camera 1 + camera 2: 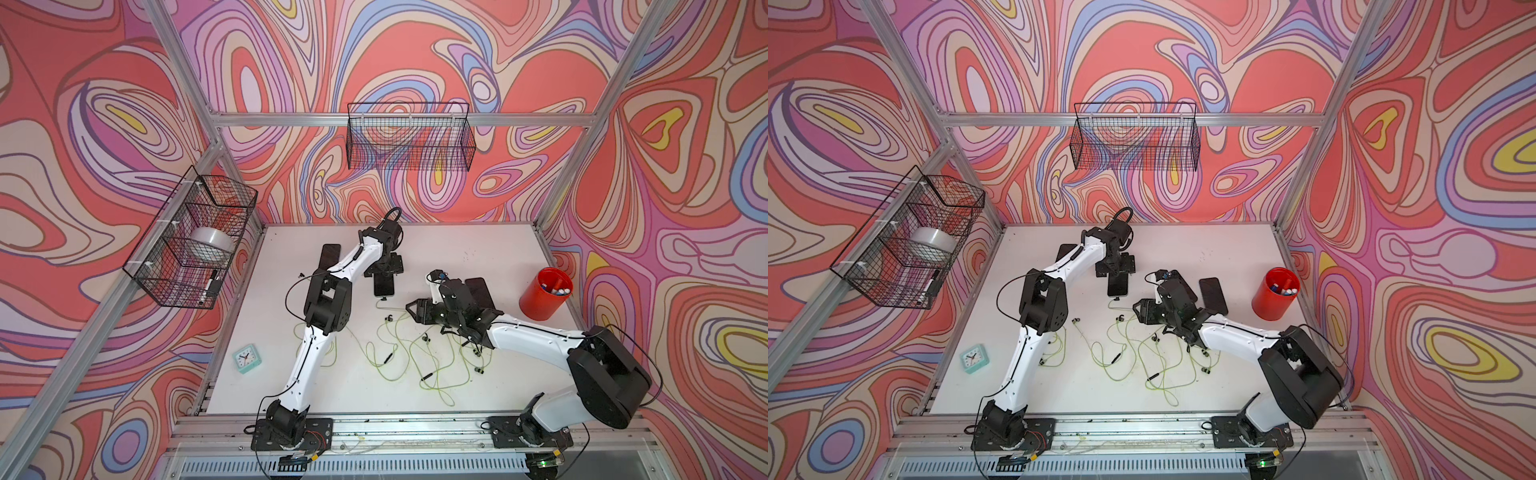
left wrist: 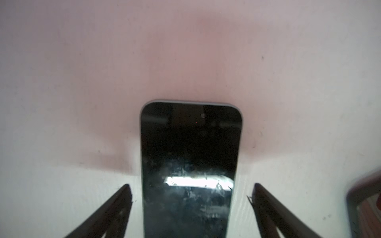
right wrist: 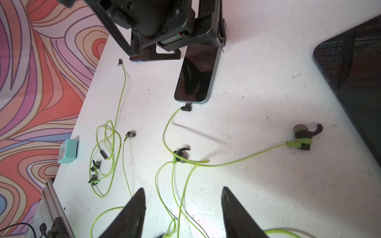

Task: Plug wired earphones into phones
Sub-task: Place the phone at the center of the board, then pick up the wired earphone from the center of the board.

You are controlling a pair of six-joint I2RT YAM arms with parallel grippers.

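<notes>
My left arm (image 1: 307, 357) reaches out from its base with the elbow raised and bent. The wrist is turned straight down, so the left gripper (image 2: 192, 185) points at the table (image 1: 478, 249). Its two dark tapered fingers stand wide apart, one on each side of a phone (image 2: 191, 144), and bare white surface shows between each tip and the phone's edge, so nothing is gripped. That phone is a flat black slab with rounded corners, a thin pale rim and a smudged glossy screen throwing back a bright bar of light. My right arm (image 1: 532, 336) is folded low, and the right gripper (image 3: 183, 188) looks down at a slant, its wedge-shaped fingers apart and holding nothing. Thin yellow-green cords (image 3: 164, 134) of the earphones lie loose on the scuffed table beneath those fingers. Just ahead of the tips rests a rubbery dark earbud (image 3: 181, 153) with a hooked fin. Farther ahead an angled dark plug (image 3: 186, 108) sits against the near end of the same phone, though I cannot tell whether it is fully seated. A second phone (image 3: 354, 82) lies off to one side of this gripper, and a mint-green clock (image 3: 69, 151) lies well off to the other.
</notes>
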